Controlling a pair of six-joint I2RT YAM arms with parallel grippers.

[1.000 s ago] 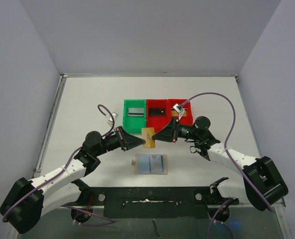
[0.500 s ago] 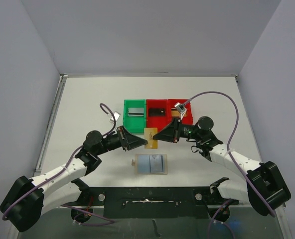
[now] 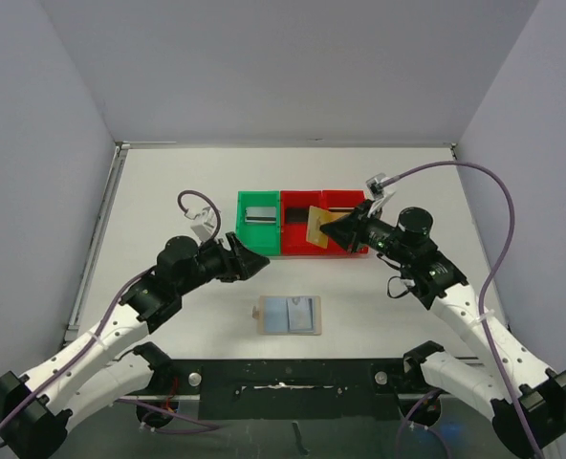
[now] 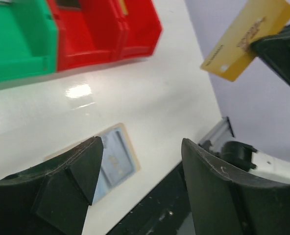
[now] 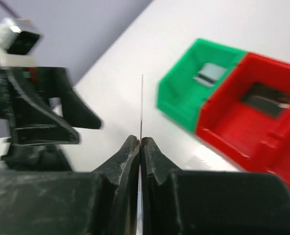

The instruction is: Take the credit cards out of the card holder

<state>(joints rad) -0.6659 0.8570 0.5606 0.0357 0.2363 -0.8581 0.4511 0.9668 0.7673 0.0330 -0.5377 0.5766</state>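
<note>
Beyond the holder (image 3: 289,314), the outstretched right gripper (image 3: 337,227) pinches a gold card (image 3: 317,229); the left gripper (image 3: 259,260) hangs empty, jaws apart.

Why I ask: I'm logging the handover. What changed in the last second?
The right hand carried the gold-orange plastic card back and to the right, over the red plastic bins, still pinching it. The left hand drew back off the card and is open. The tan folding wallet stayed lying open on the table; the bins did not move.

card holder (image 3: 288,314) before bins (image 3: 302,251), card (image 3: 318,228) over bins
</note>
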